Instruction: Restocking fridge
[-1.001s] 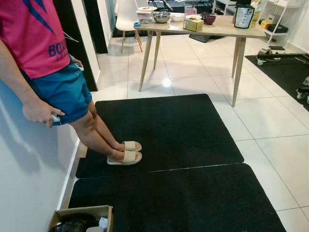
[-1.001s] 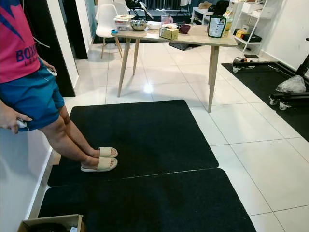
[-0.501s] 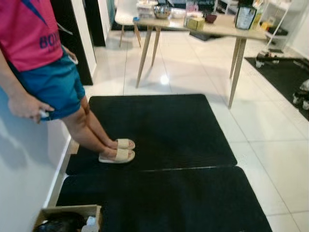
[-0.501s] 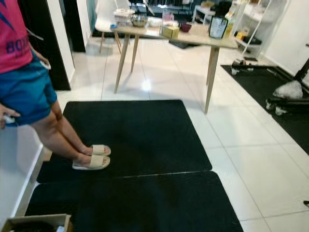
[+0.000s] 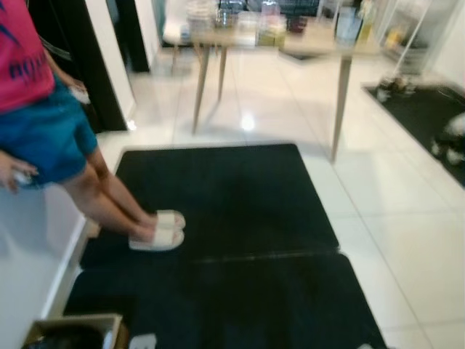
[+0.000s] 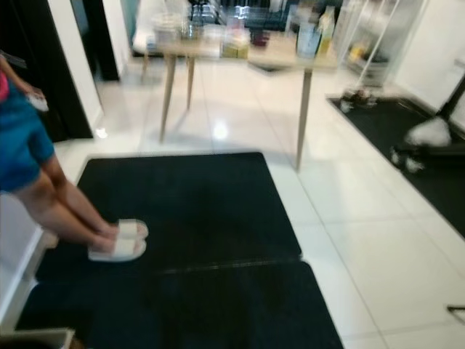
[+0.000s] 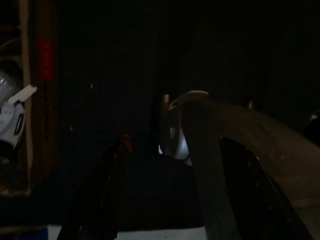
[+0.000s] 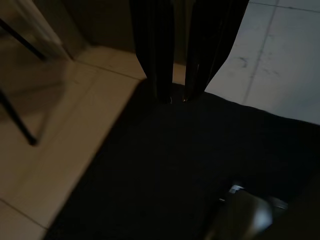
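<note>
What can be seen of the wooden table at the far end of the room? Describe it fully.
The table is light wood with a thin flat top and slim tapered legs that splay outward slightly. It stands upright on the glossy white tiles, beyond the black mats and apart from them. Blurred things crowd its top: what look like bowls, a small box and a dark container; their details cannot be made out. A white chair stands behind its left end.

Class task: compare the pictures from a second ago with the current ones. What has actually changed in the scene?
Only the camera moved: the whole picture has shifted and blurred, as while walking. The person leans at the wall, sandals on the black mat, and the wooden table and cardboard box stay put. Nothing was grasped or released.
</note>
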You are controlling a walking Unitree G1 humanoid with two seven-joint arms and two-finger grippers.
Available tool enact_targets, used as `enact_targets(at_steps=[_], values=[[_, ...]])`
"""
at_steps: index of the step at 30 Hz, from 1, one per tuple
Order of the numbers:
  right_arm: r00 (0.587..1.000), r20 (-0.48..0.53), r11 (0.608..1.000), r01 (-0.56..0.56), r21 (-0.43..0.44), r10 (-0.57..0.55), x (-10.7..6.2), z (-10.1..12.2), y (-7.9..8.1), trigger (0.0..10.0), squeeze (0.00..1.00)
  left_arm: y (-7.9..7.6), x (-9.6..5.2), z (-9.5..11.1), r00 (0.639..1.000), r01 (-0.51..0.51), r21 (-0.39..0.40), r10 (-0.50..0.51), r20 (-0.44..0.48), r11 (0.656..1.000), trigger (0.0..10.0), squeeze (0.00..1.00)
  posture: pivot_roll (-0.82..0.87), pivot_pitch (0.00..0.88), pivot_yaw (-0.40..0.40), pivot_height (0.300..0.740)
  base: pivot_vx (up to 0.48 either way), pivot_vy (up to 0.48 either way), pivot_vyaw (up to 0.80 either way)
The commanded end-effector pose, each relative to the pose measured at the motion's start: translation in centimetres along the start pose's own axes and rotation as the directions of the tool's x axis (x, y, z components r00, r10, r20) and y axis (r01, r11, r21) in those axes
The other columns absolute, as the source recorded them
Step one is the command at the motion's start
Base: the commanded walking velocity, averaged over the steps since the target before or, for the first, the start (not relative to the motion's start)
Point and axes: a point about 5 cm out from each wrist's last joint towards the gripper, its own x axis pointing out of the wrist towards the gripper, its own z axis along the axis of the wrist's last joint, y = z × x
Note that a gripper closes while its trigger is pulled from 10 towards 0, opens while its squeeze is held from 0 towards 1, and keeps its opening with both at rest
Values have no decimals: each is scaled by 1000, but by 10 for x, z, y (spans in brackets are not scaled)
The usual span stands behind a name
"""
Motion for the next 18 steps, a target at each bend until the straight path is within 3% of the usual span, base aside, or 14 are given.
enact_targets(at_steps=[1,18], values=[[1000,0,1000,1,-5,-1,0,0,1,10000,0,-3,0,-3,1000,10,-5,-10,-10,1000,10000,0,-89,0,-54,740,0,0,0],[1000,-6,1000,6,-16,-6,0,-3,0,10000,0,-2,0,-2,1000,1,-4,-1,-9,1000,10000,0,-84,0,-53,740,0,0,0]])
